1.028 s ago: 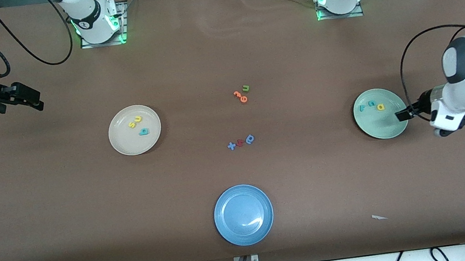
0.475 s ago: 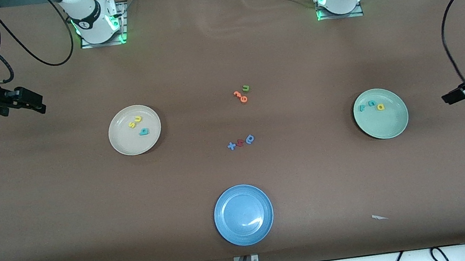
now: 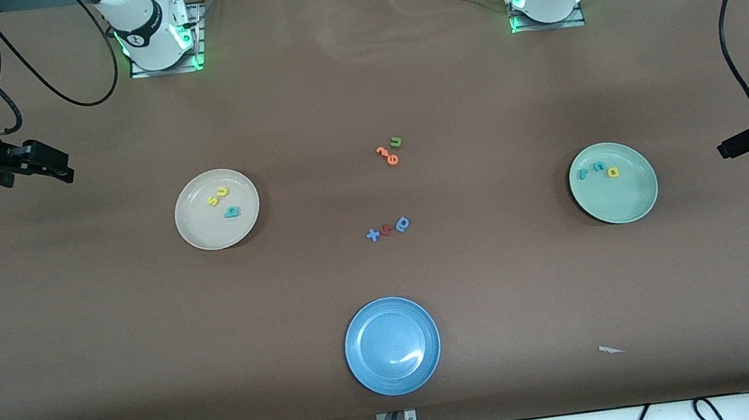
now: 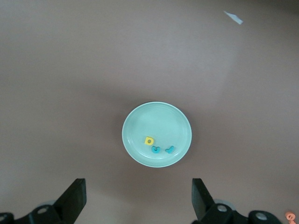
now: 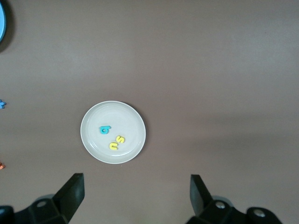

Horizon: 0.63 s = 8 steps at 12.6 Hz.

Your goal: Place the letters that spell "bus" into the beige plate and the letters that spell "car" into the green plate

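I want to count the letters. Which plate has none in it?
The blue plate, nearest the front camera. The beige plate and green plate each hold three letters.

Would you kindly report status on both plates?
Both hands open: left hand, right hand, off the plates. Bus letters in beige plate; car letters in green plate. No obstructions.

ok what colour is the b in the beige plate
Teal: the b lies in the beige plate beside two yellow letters. The right wrist view shows it best.
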Each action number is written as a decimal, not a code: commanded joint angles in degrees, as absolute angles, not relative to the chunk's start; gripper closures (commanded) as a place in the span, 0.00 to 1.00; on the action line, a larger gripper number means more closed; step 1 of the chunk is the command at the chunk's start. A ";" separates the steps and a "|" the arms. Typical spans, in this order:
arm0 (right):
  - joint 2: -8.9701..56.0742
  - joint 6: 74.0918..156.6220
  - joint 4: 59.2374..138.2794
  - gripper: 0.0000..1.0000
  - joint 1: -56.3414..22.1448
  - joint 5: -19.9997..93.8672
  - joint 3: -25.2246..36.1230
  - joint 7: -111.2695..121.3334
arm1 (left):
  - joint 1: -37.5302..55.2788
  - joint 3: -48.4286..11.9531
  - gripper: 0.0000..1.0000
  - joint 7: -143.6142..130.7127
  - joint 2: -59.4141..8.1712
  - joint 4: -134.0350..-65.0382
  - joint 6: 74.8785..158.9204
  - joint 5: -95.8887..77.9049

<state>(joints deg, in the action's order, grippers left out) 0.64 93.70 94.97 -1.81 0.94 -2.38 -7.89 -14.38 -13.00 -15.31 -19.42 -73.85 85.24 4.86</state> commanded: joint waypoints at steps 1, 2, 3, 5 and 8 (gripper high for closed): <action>0.53 93.69 94.66 0.00 -2.02 0.44 -2.20 -6.86 | -5.56 -0.92 0.03 -8.28 -17.84 -72.95 84.55 -0.78; 0.53 93.78 94.66 0.00 -1.93 0.53 -2.20 -6.86 | -3.88 0.69 0.02 -7.74 -17.84 -73.38 85.42 -1.05; 0.53 93.69 94.66 0.00 -1.93 0.53 -2.20 -6.86 | -3.52 0.88 0.03 -7.73 -17.75 -74.35 86.82 -1.05; 0.53 93.78 94.57 0.00 -2.02 0.44 -2.11 -6.86 | -3.43 0.70 0.05 -7.65 -17.23 -78.11 91.64 -1.05; 0.53 93.78 94.57 0.00 -2.02 0.44 -2.20 -6.86 | -2.38 0.79 0.04 -7.30 -12.40 -87.43 100.00 -0.44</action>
